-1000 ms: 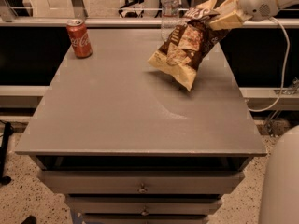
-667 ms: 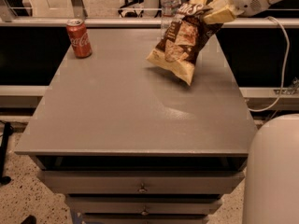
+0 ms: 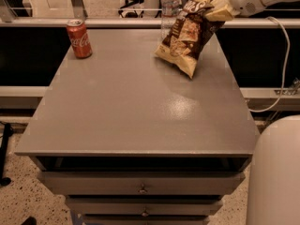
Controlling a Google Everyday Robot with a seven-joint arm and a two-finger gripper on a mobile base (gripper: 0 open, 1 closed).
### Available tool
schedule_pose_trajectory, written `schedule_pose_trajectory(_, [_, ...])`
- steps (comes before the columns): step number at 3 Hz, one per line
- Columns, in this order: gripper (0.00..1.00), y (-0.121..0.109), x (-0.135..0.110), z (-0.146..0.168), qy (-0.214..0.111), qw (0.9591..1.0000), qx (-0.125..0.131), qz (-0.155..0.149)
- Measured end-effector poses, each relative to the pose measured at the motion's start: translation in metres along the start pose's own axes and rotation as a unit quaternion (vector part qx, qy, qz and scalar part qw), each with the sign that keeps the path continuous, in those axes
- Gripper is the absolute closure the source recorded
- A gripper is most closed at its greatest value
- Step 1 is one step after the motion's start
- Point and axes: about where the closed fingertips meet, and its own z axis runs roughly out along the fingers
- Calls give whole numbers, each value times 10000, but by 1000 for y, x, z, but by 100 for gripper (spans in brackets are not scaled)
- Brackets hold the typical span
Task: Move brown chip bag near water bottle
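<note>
The brown chip bag hangs tilted over the far right part of the grey table, its pale yellow lower end touching or just above the surface. My gripper is at the top right, shut on the bag's upper yellow end. The water bottle stands at the table's far edge, just left of and behind the bag, which partly hides it.
A red Coca-Cola can stands at the far left of the table. Drawers run below the front edge. A white cable hangs at the right. My white arm fills the lower right corner.
The bag and gripper have shifted farther back, toward the water bottle. The can has not moved.
</note>
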Motion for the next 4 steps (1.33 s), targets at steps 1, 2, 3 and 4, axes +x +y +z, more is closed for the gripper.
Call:
schedule_pose_trajectory(1, [100, -4, 19, 13, 101, 9995, 173, 236])
schedule_pose_trajectory(2, [100, -6, 32, 23, 122, 9985, 250, 466])
schedule_pose_trajectory(3, [100, -7, 41, 32, 118, 9976, 293, 624])
schedule_pose_trajectory(4, [100, -9, 42, 46, 37, 9972, 257, 703])
